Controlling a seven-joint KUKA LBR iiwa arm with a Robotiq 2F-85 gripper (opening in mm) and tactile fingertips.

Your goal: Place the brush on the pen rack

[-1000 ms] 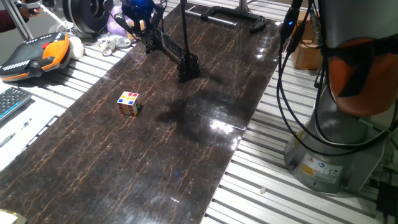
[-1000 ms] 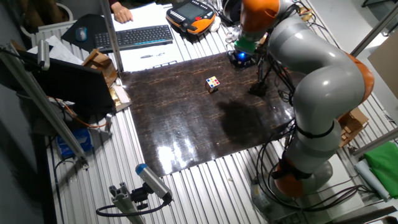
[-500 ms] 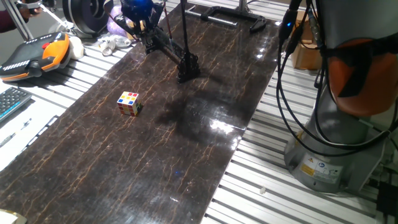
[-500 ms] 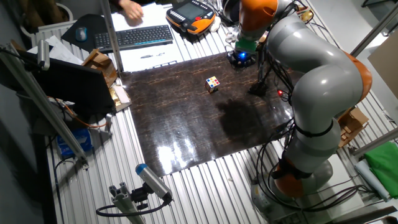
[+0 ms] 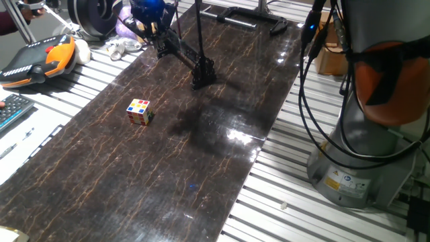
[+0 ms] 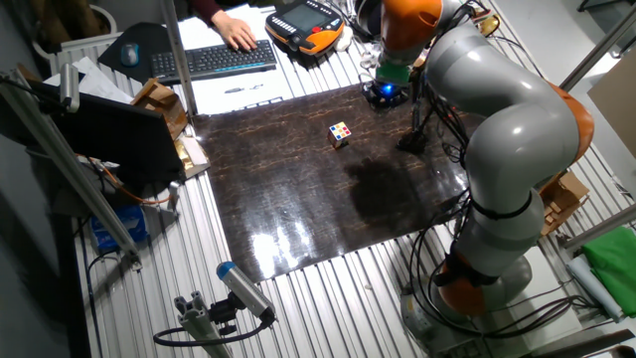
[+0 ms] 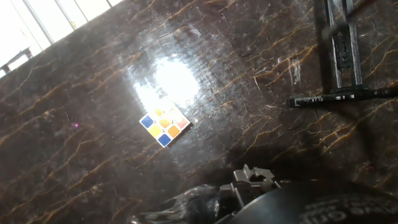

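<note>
Hand view looks down on the dark marble desk [image 7: 74, 137]; in the other fixed view the grey-and-orange arm [image 6: 507, 129] bends over the desk's 1 o'clock corner, pincer [image 5: 151, 20] at the pen rack [image 5: 191, 60], jaws' state unclear; brush unseen; puzzle cube [image 5: 139, 111] alone mid-desk.

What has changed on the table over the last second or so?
Hardly anything on the table. The cube sits on the same spot, and the pen rack and the arm look unmoved. The one clear change is off the table: a person's hand has come to rest on the keyboard. I cannot make out the brush.
</note>
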